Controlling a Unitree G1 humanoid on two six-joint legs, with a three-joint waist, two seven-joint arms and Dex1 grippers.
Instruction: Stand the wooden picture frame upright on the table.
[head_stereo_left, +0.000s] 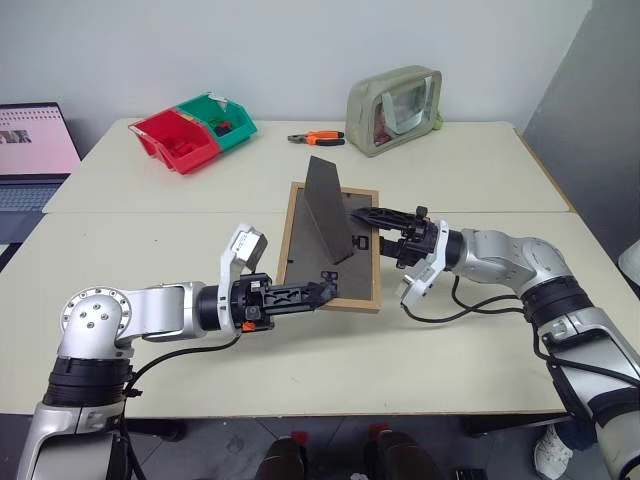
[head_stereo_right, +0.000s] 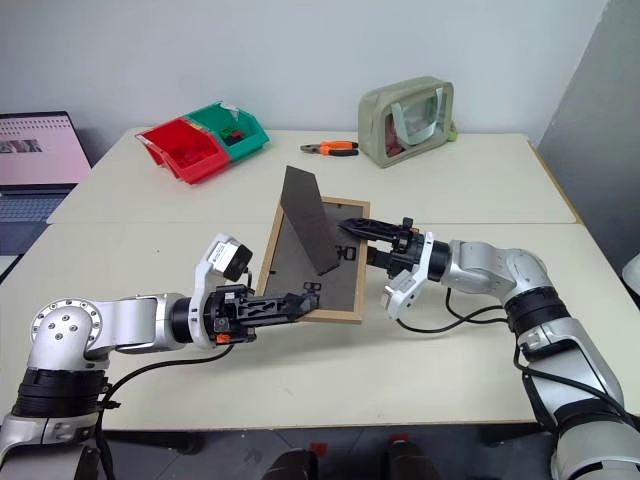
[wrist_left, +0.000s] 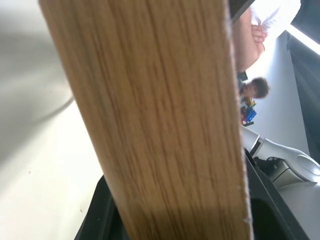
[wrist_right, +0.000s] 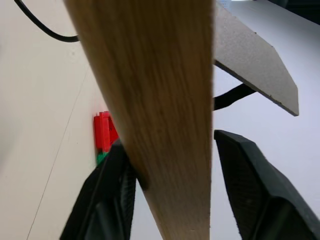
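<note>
Head view: picture frame (head_stereo_left: 330, 247) held above the table (head_stereo_left: 300, 350), back side up, tilted, grey stand (head_stereo_left: 330, 208) folded out and sticking up. My left pincer (head_stereo_left: 320, 292) clamps the near left corner of the frame, fingers narrow on the wood rail; left wrist view has the rail running up between my fingers. My right pincer (head_stereo_left: 368, 228) straddles the right rail about halfway along; right wrist view has the rail between my two fingers (wrist_right: 250, 195), left finger touching the wood, right finger with a gap, so half shut and I judge not fully gripping yet.

Risks: two grips on one stiff frame, so if my arms don't turn together the frame twists or pops out of the looser right pincer. Left grip is at the corner only, so the frame could pivot and drop flat. Stand is loose on its hinge; if it swings shut as I tip the frame up, it falls over. Setting it down off-angle lets the bottom edge slide on the smooth top.

Pose: left forearm reaches in from the left, pincer about level, pointing right. Right forearm comes in from the right, pincer about level, pointing left over the frame. Bins (head_stereo_left: 193, 130), pliers (head_stereo_left: 316, 138) and pouch (head_stereo_left: 394, 109) sit well apart at the far side, laptop (head_stereo_left: 33, 155) off left
</note>
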